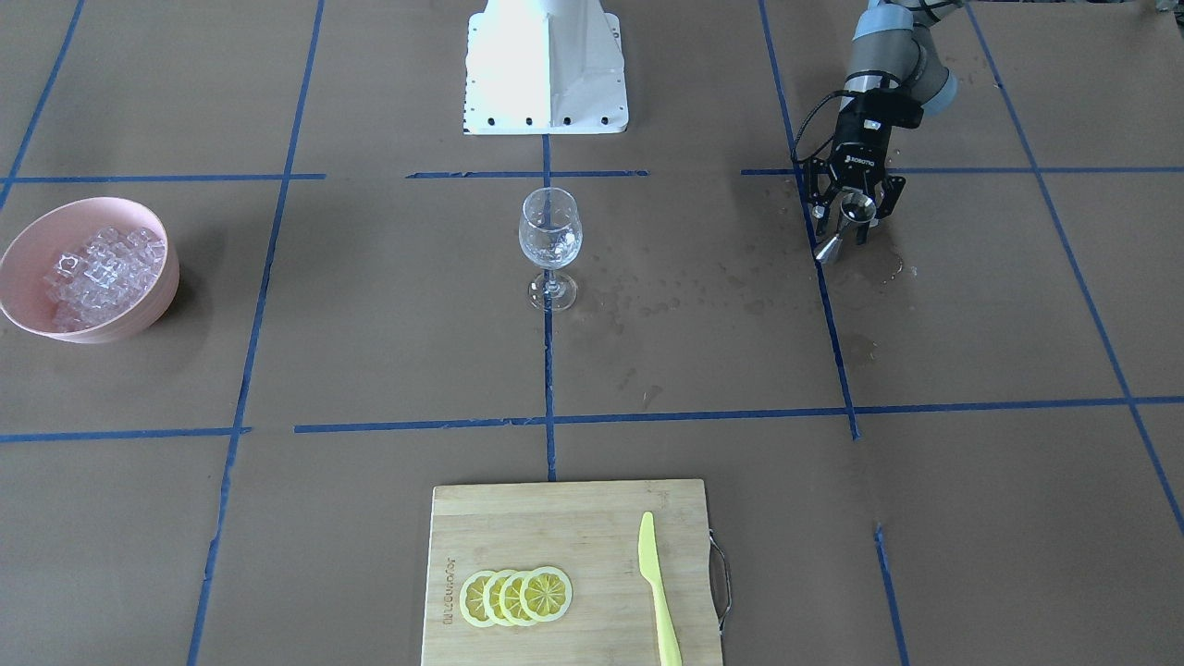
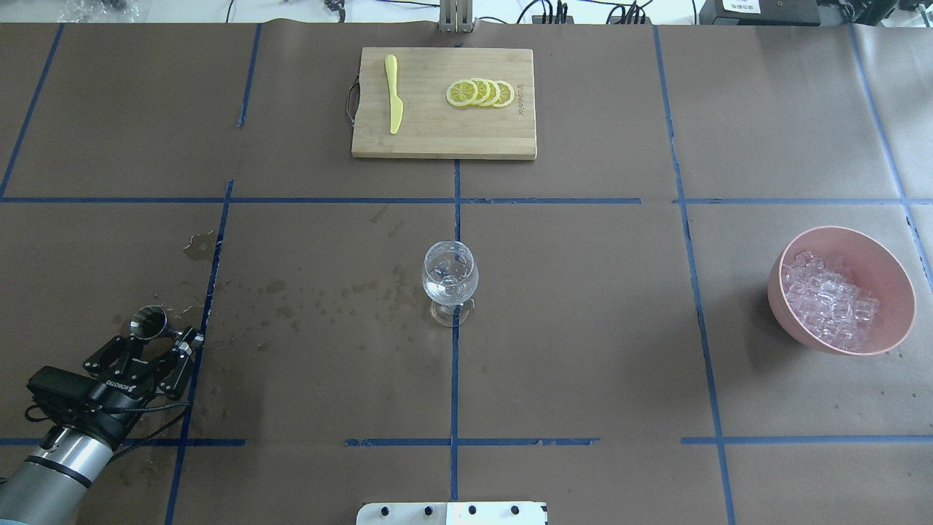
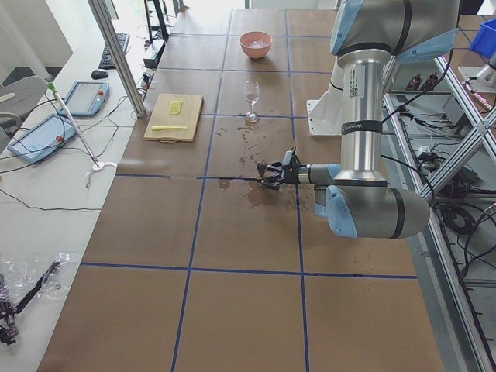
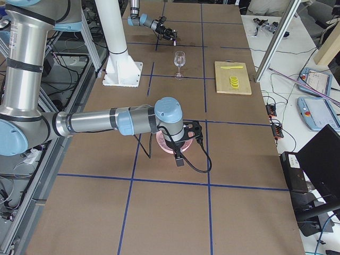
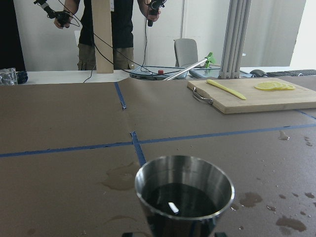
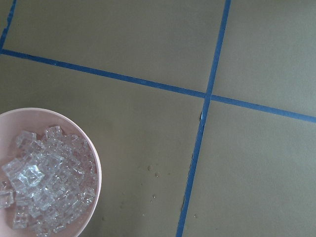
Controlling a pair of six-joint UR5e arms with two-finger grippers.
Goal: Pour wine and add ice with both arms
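My left gripper (image 2: 157,341) sits low over the table at the near left, open around the waist of a steel jigger (image 2: 148,323). The jigger stands upright. In the left wrist view the jigger (image 5: 158,219) fills the bottom and holds the wine (image 5: 185,202), a clear liquid with a glint. A wine glass (image 2: 450,281) stands at the table's centre; I cannot tell what glints in its bowl. The ice (image 2: 827,302) is heaped in a pink bowl (image 2: 885,266) at the right. My right arm's wrist (image 4: 175,133) hovers over that bowl; its fingers are open.
A bamboo cutting board (image 2: 437,138) at the far middle carries a yellow knife (image 2: 393,95) and several lemon slices (image 2: 481,93). Wet spots (image 2: 328,306) dot the paper between jigger and glass. The white pedestal base (image 2: 452,512) is at the near edge. A person (image 5: 103,29) stands beyond the table.
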